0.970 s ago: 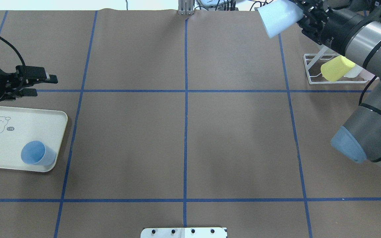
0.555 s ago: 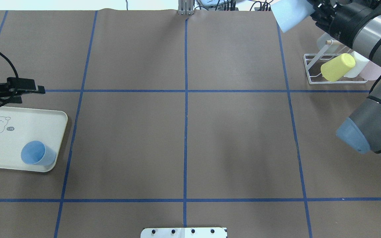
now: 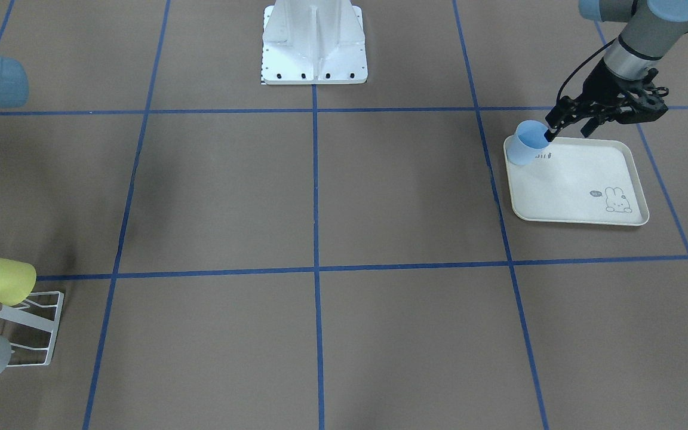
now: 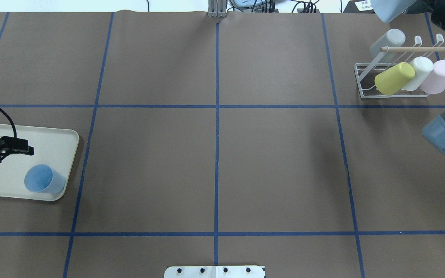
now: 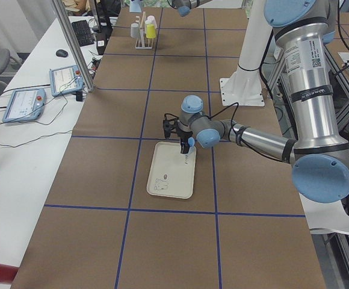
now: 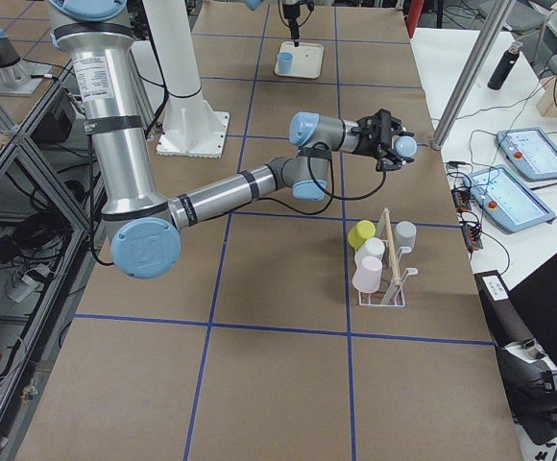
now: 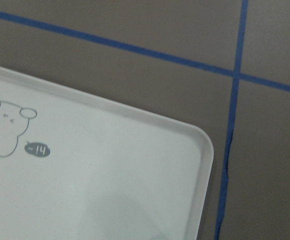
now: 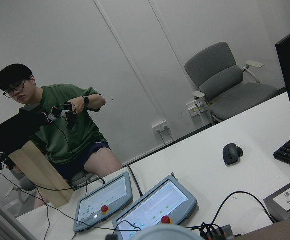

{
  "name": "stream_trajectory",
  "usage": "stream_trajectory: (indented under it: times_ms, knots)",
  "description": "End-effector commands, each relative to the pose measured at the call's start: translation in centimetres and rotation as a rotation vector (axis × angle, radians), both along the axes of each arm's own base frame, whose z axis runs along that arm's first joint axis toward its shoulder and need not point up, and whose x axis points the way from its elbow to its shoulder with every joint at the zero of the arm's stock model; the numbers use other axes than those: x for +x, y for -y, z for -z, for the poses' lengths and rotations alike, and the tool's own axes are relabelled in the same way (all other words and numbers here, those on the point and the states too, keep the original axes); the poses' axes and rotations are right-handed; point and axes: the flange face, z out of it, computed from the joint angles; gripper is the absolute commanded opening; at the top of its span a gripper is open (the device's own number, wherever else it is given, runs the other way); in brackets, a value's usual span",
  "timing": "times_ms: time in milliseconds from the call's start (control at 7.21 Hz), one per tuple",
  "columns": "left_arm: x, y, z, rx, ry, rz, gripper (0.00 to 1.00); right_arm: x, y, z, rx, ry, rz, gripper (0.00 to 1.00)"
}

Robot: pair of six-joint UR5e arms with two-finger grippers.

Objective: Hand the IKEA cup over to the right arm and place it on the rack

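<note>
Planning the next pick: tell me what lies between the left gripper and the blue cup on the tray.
Only bare tray surface; the overhead exterior view shows left gripper and blue cup apart.

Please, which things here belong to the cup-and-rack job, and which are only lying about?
Job: pale blue cup, in the right tool; wire rack; blue cup, likely next; left tool near it.
Lying about: rabbit-print tray; yellow cup, white cup, pink cup and grey cup, already racked; tablets.
</note>
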Motion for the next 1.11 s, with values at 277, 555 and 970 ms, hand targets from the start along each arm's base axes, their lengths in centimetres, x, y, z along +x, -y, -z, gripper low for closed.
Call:
stream_trajectory:
  times_ms: [277,555,970]
  knots:
    - [3.2,-2.0,-1.7,-0.056,0.055,-0.088,0.78,2.3,1.7,-3.1,-0.028,-0.1,-0.037,0.31]
    - [3.8,-1.9,-1.2,-0.057,0.045,-0.096,0.01,3.7,2.7,-4.8,-0.045,-0.163,-0.057,0.3]
    - [4.7,-1.2,2.0,-0.06,-0.041,-0.131,0.0,4.6,4.9,-10.1,-0.111,-0.303,-0.055,0.29]
